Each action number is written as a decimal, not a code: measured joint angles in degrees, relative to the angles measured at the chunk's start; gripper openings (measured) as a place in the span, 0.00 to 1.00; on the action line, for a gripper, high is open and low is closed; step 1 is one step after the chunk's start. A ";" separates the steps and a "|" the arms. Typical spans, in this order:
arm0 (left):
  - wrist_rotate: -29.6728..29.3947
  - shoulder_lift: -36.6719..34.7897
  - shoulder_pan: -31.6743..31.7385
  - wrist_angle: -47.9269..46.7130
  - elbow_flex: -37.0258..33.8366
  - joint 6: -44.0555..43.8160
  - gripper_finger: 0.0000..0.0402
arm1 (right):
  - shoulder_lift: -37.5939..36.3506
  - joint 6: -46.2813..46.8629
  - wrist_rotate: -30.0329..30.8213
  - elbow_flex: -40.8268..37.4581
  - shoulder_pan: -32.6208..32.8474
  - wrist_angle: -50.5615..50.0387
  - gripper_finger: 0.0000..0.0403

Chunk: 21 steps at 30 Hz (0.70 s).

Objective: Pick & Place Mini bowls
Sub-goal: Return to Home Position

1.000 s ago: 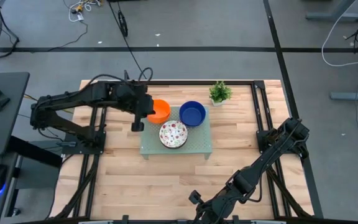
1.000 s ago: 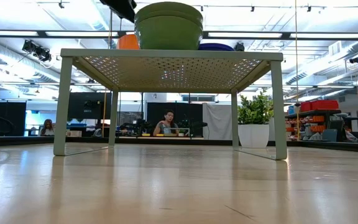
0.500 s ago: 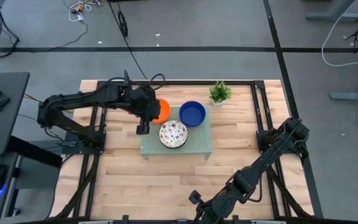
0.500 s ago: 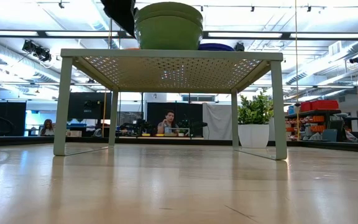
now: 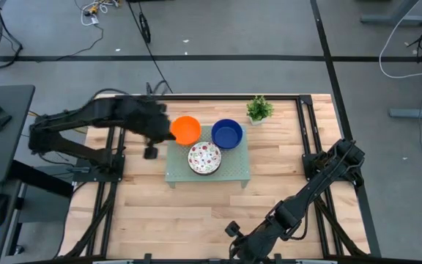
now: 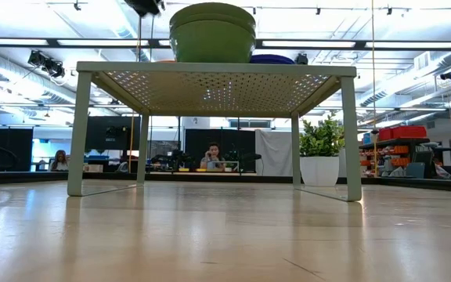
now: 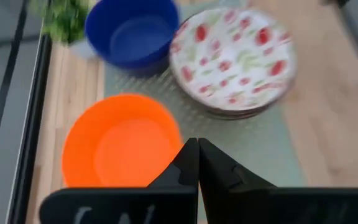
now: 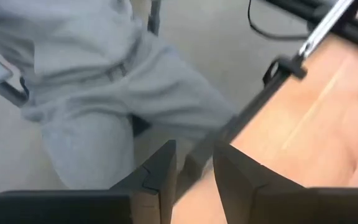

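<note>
1. The left gripper (image 5: pixel 151 152) hangs above the wooden table (image 5: pixel 196 220), just left of the pale green perforated shelf (image 5: pixel 209 177) and near the orange bowl. Its two fingers (image 7: pixel 188 163) are pressed together with nothing between them
2. The orange bowl (image 5: pixel 186 130) stands upright on the far left corner of the shelf. From above it cannot be told whether another bowl lies under it
3. The dark blue bowl (image 5: pixel 227 133) stands just right of the orange one on the far side of the shelf, with a narrow gap between them
4. The white speckled bowl (image 5: pixel 204 158) sits nearer, in the middle of the shelf, in front of the other two. In the left wrist view a second rim shows beneath it, so it rests on another bowl
5. In the low view the shelf stands on four legs, and that stack's outer walls look green
6. A small potted plant (image 5: pixel 259 108) stands on the table just beyond the shelf's far right corner
7. The right arm is folded at the near right of the table, with the right gripper (image 5: pixel 233 230) at the near edge. Its fingers (image 8: pixel 158 177) stand slightly apart and hold nothing, and beyond them a person's grey trousers (image 8: pixel 92 81) show
</note>
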 joint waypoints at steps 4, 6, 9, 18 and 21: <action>0.96 -9.16 -1.87 6.16 -8.85 -1.27 0.01 | -0.02 1.64 4.44 -0.51 0.00 -4.34 0.26; 0.92 -14.65 -2.61 10.86 -15.32 -2.21 0.01 | -0.76 2.07 6.99 -2.58 -0.11 -4.48 0.26; 0.15 -23.36 -3.82 17.20 -25.20 -4.88 0.01 | -3.69 4.42 9.67 -7.21 -1.05 -3.61 0.26; -5.81 -42.09 -9.89 33.76 -46.67 -12.01 0.01 | -27.50 8.22 19.09 -34.52 -7.21 21.04 0.26; -8.13 -45.19 -11.50 35.67 -49.97 -12.87 0.01 | -36.84 10.62 25.76 -42.85 -9.47 28.00 0.26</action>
